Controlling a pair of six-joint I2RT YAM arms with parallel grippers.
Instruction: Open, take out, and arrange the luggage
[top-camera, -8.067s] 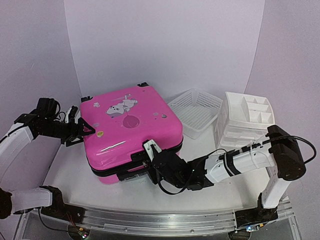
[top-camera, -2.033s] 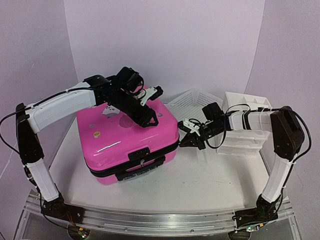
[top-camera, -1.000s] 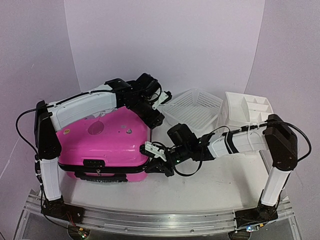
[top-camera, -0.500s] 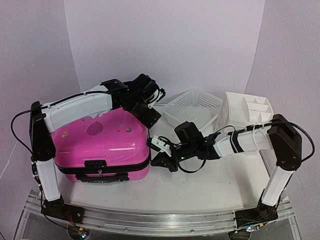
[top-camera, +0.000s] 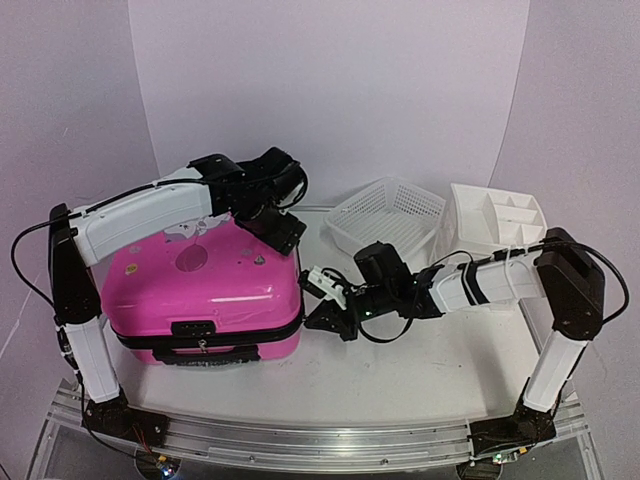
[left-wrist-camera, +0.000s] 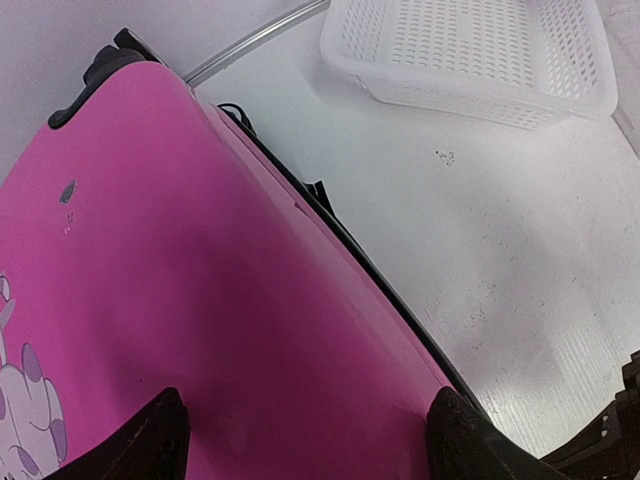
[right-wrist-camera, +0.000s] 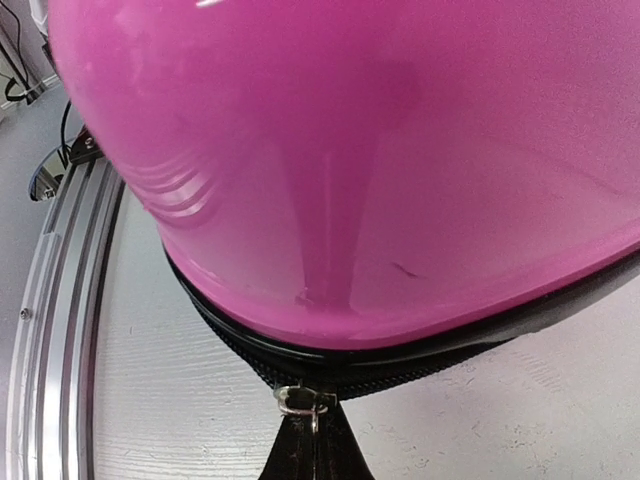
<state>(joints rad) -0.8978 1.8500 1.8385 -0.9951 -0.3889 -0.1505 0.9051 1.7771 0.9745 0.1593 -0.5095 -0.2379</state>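
The hot-pink luggage lies flat at the table's left, its handle side facing the front. My left gripper is over its far right corner. In the left wrist view the lid fills the left part of the frame and my left gripper is open, its fingertips spread wide on the pink shell. My right gripper is at the luggage's right side. In the right wrist view it is shut on the metal zipper pull, low on the black zipper trim under the pink shell.
A white mesh basket stands behind my right forearm and shows in the left wrist view. A white drawer organizer stands at the far right. The aluminium rail runs along the table's front edge.
The luggage has been slid and turned to the table's left. Over the last second my right gripper drew the zipper pull along the right side, away from the front. My left gripper shifted slightly left.
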